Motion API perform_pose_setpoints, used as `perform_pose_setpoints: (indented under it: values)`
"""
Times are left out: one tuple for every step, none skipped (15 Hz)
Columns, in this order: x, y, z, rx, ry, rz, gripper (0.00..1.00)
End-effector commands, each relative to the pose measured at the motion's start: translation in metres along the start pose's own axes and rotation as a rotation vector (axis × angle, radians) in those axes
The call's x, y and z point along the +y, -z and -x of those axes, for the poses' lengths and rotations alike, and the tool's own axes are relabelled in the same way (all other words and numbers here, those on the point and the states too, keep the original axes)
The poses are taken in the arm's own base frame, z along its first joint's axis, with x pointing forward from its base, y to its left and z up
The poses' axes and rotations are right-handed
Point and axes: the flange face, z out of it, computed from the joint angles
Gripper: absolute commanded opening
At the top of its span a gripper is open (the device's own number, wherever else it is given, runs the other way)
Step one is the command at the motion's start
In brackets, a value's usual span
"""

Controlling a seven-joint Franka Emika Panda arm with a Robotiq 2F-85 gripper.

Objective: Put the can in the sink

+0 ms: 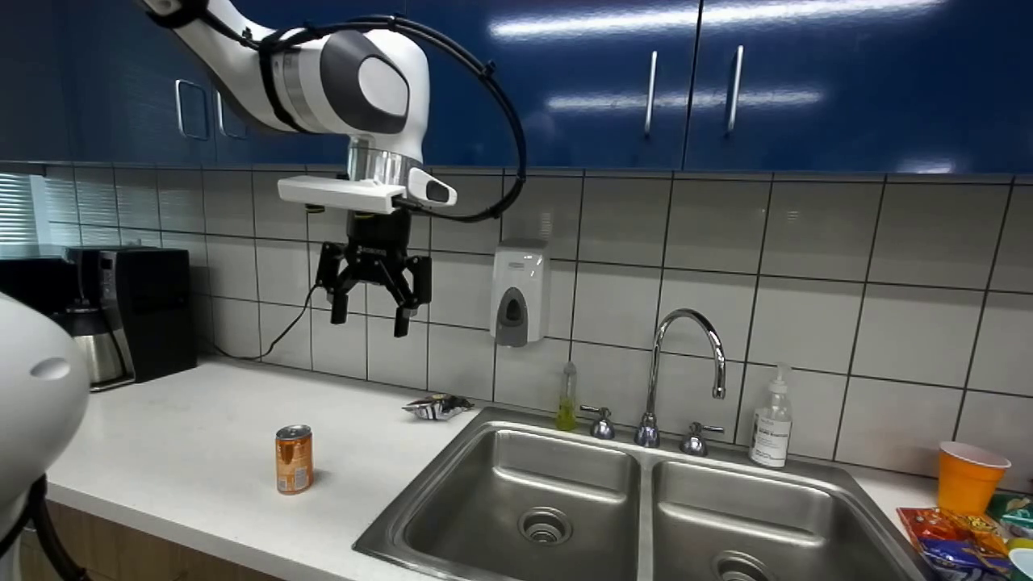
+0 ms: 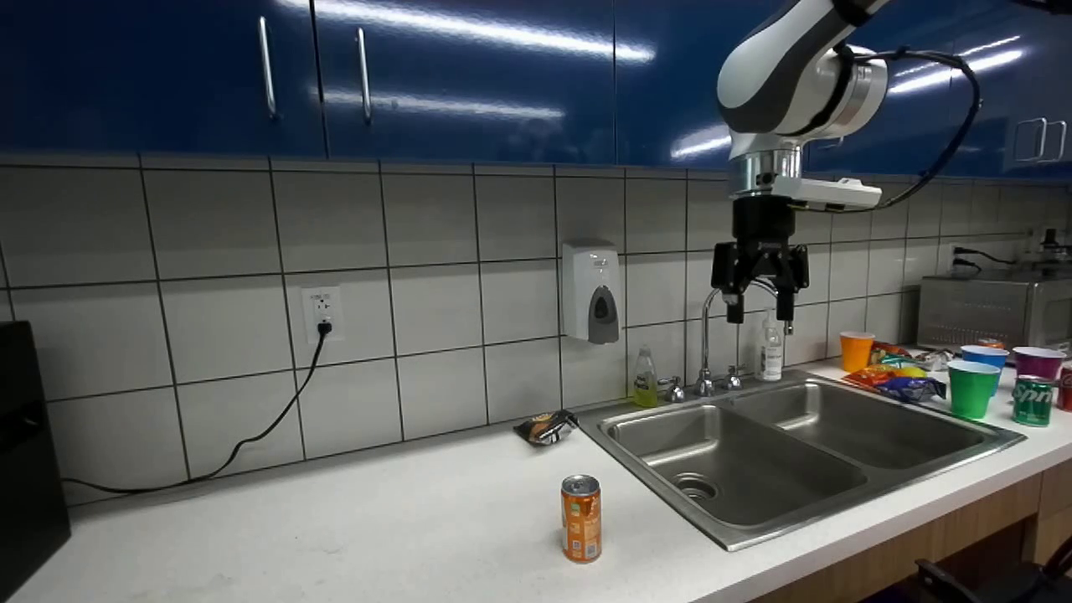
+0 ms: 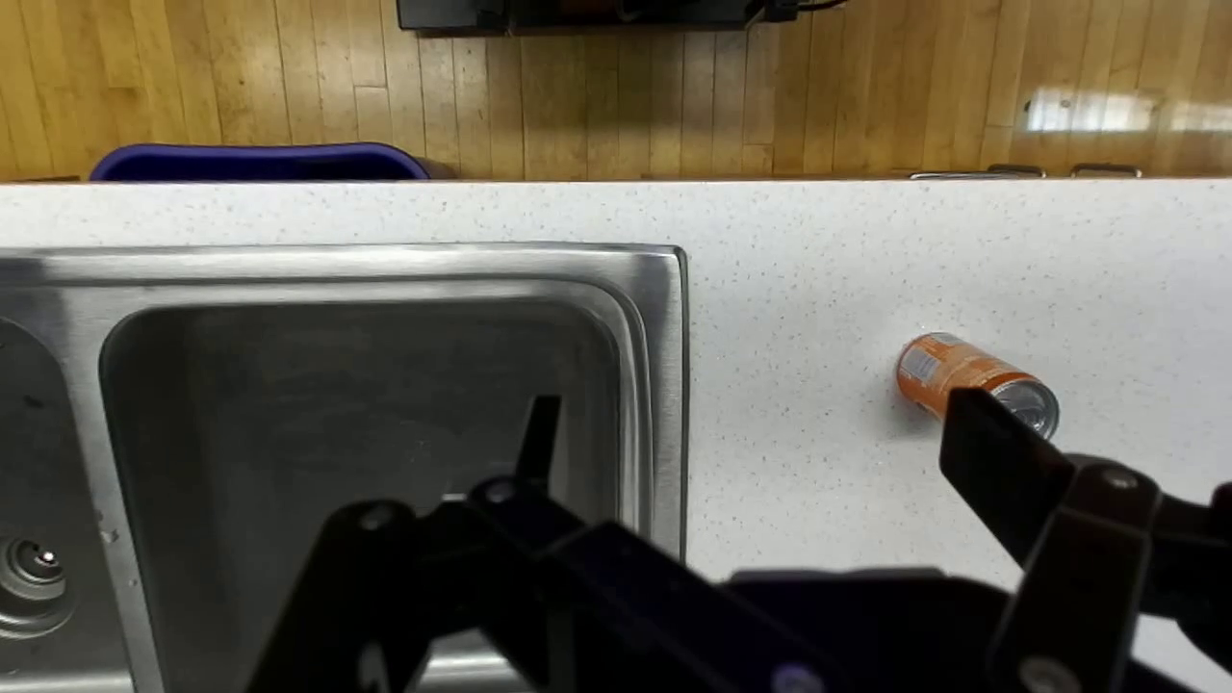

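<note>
Orange can [image 2: 581, 521] upright on cntr [image 2: 335, 519] nr sink [image 2: 797, 438], w/ fingers [image 2: 785, 305] spread apart well above cntr lvl.

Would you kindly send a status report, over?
Gripper open, empty. Orange drink can upright on counter beside sink. Snack bag near sink's back corner, likely no obstacle.

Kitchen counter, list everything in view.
Can: one, orange, upright on counter
Sink: one, steel, beside can
Faucet: one, chrome, behind sink
Bottles: two, yellow, whitish, near faucet
Dispenser: one, white, wall
Snack bag: one, dark, near sink
Cups: four, orange, blue, green, purple, past sink
Other cans: at least two, green, red, alongside
Packets: several, multicoloured, by cups
Coffee maker: one, black, counter end
Appliance: one, silvery, opposite end
Cabinets: several, blue, overhead
Arm: one, white, overhead
Gripper: one, black, open, raised
</note>
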Motion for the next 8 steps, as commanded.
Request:
perform_pose_setpoints:
  values:
    - [-0.004, -0.01, -0.009, -0.006, 0.012, 0.01, 1.0]
    - [-0.007, -0.014, -0.012, -0.011, 0.017, 0.013, 1.0]
    - [-0.01, -0.019, -0.016, -0.014, 0.023, 0.014, 1.0]
    - [-0.013, -0.023, -0.019, -0.016, 0.027, 0.019, 1.0]
    - [-0.016, -0.029, -0.024, -0.022, 0.035, 0.022, 1.0]
    - [-0.02, -0.035, -0.028, -0.025, 0.043, 0.025, 1.0]
    - [-0.024, -0.04, -0.031, -0.026, 0.049, 0.03, 1.0]
    - [-0.028, -0.047, -0.036, -0.031, 0.058, 0.031, 1.0]
